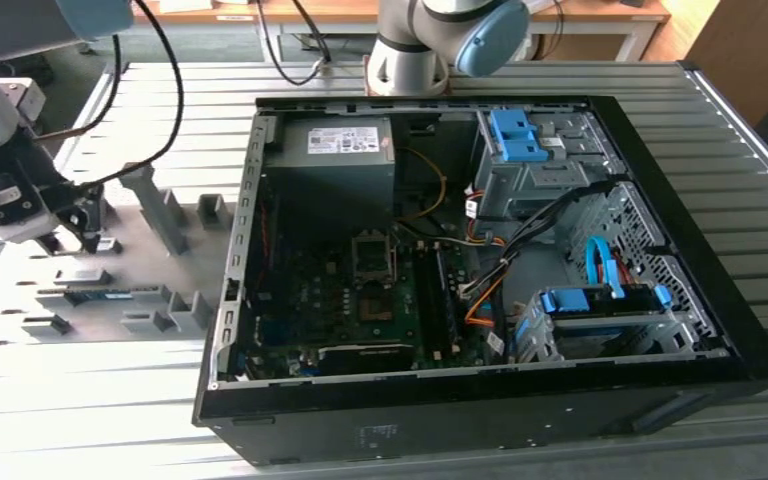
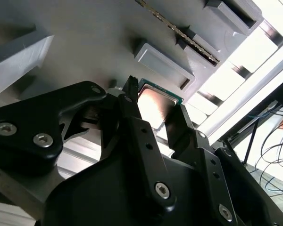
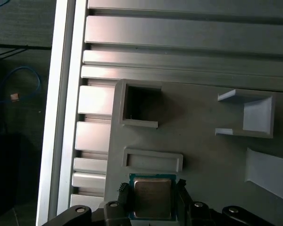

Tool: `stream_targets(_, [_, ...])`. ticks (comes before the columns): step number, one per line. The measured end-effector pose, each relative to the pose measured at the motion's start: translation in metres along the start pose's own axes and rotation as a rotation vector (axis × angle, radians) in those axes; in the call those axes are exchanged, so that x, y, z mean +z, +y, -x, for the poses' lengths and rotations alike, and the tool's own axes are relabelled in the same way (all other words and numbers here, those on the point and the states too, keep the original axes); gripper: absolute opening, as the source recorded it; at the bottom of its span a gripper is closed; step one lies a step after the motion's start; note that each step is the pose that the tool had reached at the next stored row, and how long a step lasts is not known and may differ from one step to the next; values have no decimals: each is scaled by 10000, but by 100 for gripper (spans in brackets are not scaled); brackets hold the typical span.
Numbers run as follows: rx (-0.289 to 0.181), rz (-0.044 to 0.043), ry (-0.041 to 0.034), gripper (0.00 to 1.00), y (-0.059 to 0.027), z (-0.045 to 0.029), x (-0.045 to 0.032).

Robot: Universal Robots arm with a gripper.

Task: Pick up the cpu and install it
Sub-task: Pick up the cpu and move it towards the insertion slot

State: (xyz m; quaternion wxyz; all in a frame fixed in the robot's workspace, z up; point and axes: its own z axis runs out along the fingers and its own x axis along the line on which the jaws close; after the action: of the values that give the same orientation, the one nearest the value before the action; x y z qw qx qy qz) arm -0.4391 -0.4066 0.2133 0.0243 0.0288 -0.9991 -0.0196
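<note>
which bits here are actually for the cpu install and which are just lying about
For the job: cpu, pincer over it, socket frame.
Just lying about: power supply, blue drive brackets, cables.

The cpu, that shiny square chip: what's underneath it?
The grey tray lies beneath the cpu and shows around it. The spot directly under the chip, and any recess there, is covered by the chip itself.

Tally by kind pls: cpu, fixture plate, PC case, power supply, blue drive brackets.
cpu: 1
fixture plate: 1
PC case: 1
power supply: 1
blue drive brackets: 2
Total: 6
</note>
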Motion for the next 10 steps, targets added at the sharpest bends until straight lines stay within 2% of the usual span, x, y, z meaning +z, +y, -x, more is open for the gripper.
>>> stream_targets(10, [0,5,0,47,9,-10,-216])
